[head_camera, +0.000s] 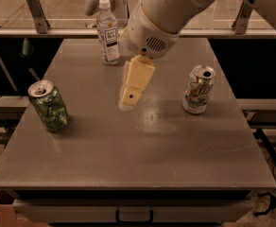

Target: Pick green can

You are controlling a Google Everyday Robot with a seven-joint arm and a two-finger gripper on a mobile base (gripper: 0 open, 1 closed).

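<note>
Hovering over the middle of the table [152, 169], the gripper [128, 101] is well apart from the green can [48, 106], which stands upright near the left edge. The gripper is spread wide. Approach, grasp and lift are not yet done.

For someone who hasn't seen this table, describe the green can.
On the grey table, look near its left edge, left of the gripper over the middle. The green can stands there, mottled green, unlike the white can and clear bottle.
</note>
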